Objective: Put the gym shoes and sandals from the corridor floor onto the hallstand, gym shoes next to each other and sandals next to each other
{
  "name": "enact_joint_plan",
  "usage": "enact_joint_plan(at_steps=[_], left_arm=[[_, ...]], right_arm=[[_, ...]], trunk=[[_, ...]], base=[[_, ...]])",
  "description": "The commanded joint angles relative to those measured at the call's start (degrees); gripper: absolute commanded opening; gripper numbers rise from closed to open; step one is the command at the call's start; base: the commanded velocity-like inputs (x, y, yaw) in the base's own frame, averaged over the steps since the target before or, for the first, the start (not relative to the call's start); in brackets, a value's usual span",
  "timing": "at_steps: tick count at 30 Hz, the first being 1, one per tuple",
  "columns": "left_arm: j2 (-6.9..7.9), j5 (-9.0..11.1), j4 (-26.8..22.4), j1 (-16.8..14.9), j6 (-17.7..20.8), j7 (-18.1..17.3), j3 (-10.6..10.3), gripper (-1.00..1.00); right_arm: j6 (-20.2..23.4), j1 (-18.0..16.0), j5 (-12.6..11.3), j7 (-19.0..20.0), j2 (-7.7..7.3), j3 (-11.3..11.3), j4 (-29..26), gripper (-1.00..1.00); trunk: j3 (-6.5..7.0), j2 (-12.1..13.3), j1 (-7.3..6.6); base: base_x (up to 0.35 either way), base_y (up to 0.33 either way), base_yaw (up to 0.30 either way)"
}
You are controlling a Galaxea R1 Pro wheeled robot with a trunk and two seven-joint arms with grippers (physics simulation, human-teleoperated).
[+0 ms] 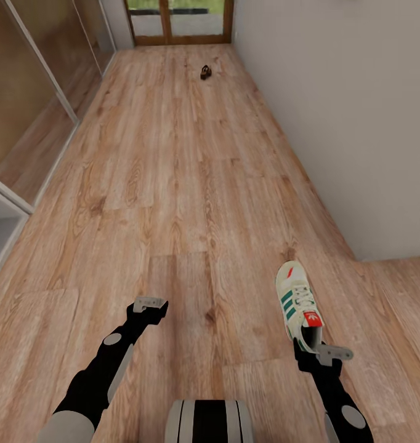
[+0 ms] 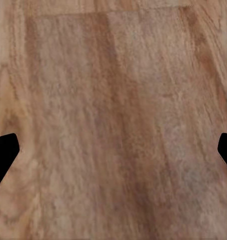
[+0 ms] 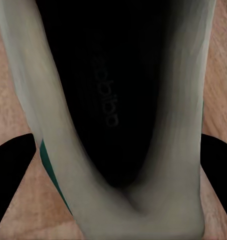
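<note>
Wood-plank floor [image 1: 173,184], plain white wall [image 1: 351,111], far glazed door [image 1: 176,18].

A wood-framed glass door [image 1: 178,21] closes the corridor at twelve o'clock (greenery shows faintly behind its panes). A plain pale wall [image 1: 345,117] runs from one to three o'clock. Sliding glass panels [image 1: 25,92] with pale frames line ten o'clock.

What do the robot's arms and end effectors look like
Both arms are matte black with grey oval joint caps and pale grey upper sections. The left end effector and the right end effector have light grey finger brackets on black wrists; in the wrist views the fingertips look plain black.
</note>
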Motion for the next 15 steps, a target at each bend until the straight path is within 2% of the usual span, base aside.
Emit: enact_joint_plan(at_steps=[1,6,15], left_arm=[[-0.02,0.01,-0.06,-0.01,0.35,-0.21,0.07,1.0],[-0.02,0.08,-0.03,-0.01,0.37,-0.21,0.07,1.0],[-0.02,0.1,-0.03,-0.01,0.36,-0.21,0.07,1.0]], right_arm=[[0.26,0.0,0.08,-0.06,-0.01,0.03,0.01,-1.0],[1.06,0.0,0.08,-0.01,0.01,0.07,-0.02,-1.0],[1.19,0.01,0.08,0.0,0.0,0.08,-0.02,-1.0]], trunk=[[0.28,0.0,-0.03],[1.69,0.07,-0.16],[3.75,0.19,-0.39]], base=[[0.0,0.0,0.132],[0.0,0.0,0.201],[0.0,0.0,0.283]])
